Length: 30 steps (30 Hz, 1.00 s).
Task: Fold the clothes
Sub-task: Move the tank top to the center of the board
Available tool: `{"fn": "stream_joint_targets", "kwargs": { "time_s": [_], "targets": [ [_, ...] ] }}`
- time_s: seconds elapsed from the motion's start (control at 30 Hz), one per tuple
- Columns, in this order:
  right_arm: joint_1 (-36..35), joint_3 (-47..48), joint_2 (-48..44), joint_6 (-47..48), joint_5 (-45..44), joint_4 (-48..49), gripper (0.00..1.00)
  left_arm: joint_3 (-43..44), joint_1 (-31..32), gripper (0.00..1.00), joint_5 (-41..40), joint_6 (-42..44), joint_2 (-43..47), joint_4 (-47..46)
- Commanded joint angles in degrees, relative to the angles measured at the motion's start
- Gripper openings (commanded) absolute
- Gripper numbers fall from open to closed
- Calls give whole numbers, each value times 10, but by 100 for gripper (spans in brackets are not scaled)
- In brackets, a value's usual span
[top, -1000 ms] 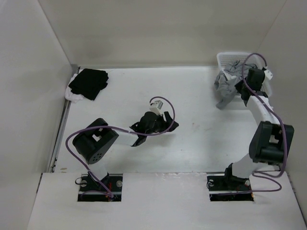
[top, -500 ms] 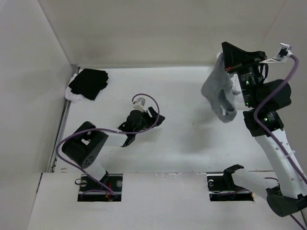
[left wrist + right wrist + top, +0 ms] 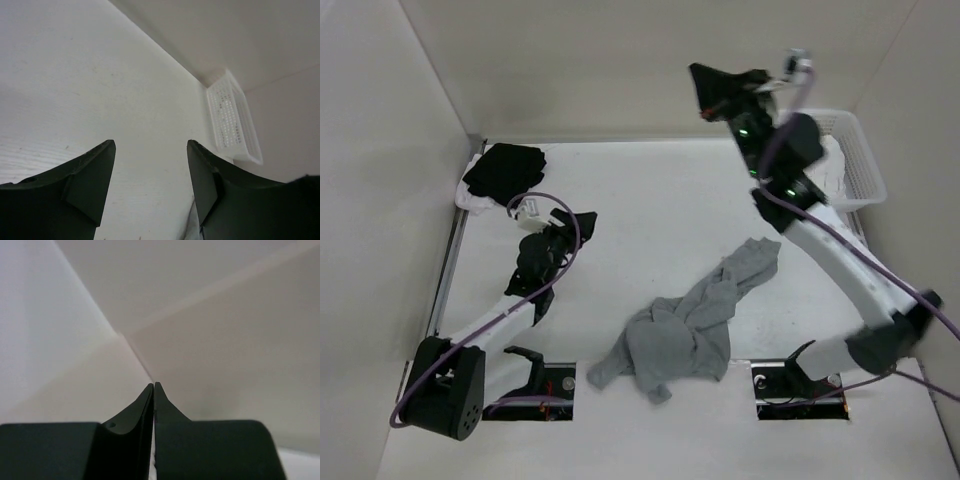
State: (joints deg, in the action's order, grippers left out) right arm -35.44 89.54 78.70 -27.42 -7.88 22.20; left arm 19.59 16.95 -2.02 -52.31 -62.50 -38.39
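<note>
The table [image 3: 650, 190] was white, with walls at the back and both sides. The grey garment [image 3: 680, 330] lay crumpled on it near the front edge, between the two arm bases. One strip of it trailed back and to the right, and both grippers were well apart from it.

The right arm [image 3: 840, 260] reared high over the back right of the table. The left arm [image 3: 510, 310] stretched low along the left side. A white basket [image 3: 865, 160] stood in the back right corner. A black garment [image 3: 505, 172] lay folded in the back left corner on a white garment [image 3: 470, 203], which showed under its left edge.

The left gripper [image 3: 150, 145] pointed across the table towards the basket, its jaws wide apart and holding nothing. The right gripper [image 3: 153, 385] faced the back wall, its fingers pressed together, with no cloth between them.
</note>
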Motion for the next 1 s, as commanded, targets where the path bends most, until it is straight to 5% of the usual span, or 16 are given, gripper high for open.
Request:
{"fn": "stream_joint_targets", "kwargs": {
  "time_s": [0.0, 0.13, 0.3, 0.47, 0.67, 0.83, 0.97],
  "targets": [
    [19, 35, 179, -29, 22, -93, 6, -16, -14, 58, 4, -5, 14, 46],
    [10, -45, 175, -8, -4, -167, 19, -12, 13, 58, 33, 29, 1, 87],
    [-10, -305, 20, -26, -101, -189, 41, 1, 124, 51, 29, 107, -39, 130],
    [-56, -463, -126, -90, -94, -327, 49, 24, 217, 46, 41, 150, -68, 158],
    [-237, -546, -299, -148, 10, -427, 61, 21, 174, 47, -4, 106, -69, 160],
    [-346, -527, -224, -143, 65, -405, 55, 60, 109, 49, 13, 73, -83, 151],
    [-405, -472, -93, -106, 71, -371, 60, 68, 71, 49, 18, 53, -61, 137]
  ]
}}
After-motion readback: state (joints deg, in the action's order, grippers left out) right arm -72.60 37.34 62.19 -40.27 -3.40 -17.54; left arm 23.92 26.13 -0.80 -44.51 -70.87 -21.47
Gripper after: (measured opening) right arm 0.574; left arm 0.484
